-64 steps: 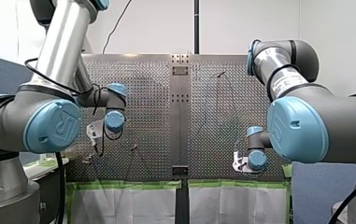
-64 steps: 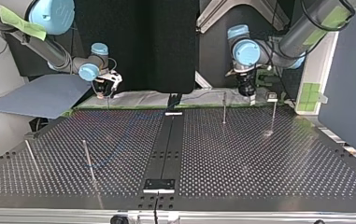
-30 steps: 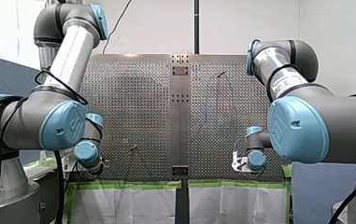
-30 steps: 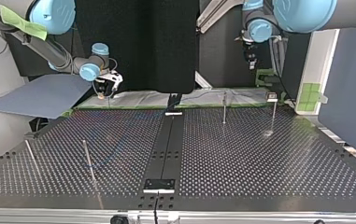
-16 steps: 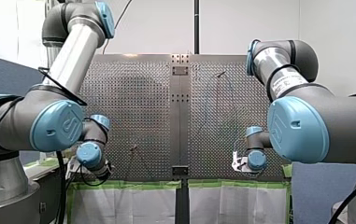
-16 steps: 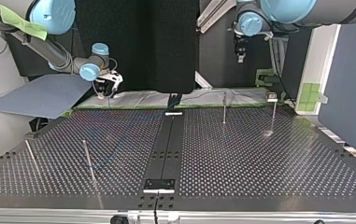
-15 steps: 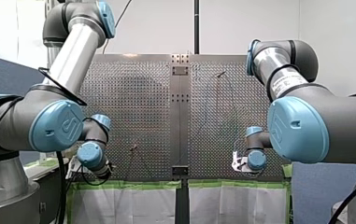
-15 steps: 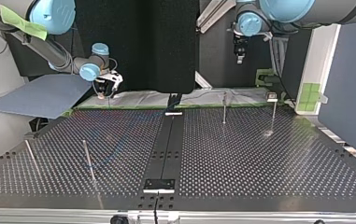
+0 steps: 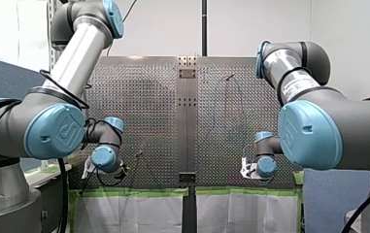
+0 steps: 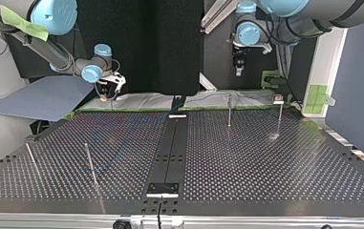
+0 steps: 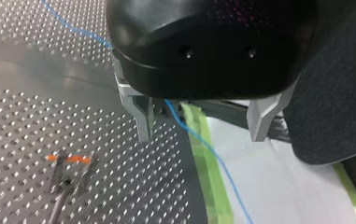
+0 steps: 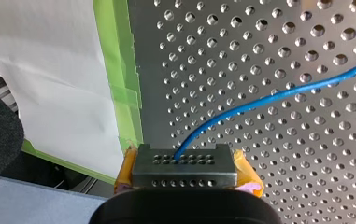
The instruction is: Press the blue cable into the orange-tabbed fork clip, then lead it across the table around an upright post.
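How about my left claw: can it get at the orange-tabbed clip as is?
Probably yes. The left claw hangs open close beside the orange-tabbed clip, only bare perforated table between them. The blue cable runs loose between its fingers, ungripped.

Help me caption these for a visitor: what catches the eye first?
The thin blue cable curves over the perforated metal table, held by my right gripper with yellow pads. In the left wrist view it runs between my left gripper's open metal fingers, beside the orange-tabbed fork clip.
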### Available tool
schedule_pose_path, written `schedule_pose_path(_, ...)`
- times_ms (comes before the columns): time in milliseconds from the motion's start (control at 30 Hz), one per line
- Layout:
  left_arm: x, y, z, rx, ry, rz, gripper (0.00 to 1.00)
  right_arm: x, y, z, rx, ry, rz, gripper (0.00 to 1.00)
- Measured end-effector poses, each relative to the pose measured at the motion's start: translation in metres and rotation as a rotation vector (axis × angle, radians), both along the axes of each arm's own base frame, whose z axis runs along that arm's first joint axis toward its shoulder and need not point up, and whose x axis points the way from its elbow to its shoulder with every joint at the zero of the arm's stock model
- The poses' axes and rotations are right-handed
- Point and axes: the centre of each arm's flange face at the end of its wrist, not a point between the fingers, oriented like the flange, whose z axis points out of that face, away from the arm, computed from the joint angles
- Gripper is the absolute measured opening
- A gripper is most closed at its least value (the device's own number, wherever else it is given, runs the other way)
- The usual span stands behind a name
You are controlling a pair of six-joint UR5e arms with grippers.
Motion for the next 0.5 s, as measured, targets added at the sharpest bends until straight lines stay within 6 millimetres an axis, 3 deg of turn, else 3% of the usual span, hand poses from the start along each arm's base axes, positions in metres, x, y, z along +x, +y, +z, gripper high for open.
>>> schedule_pose_path(500,0.045,0.005,0.013,0.009,-0.064,0.056,1.00,0.002,0.001,0.000,0.000,0.004,0.005,0.00)
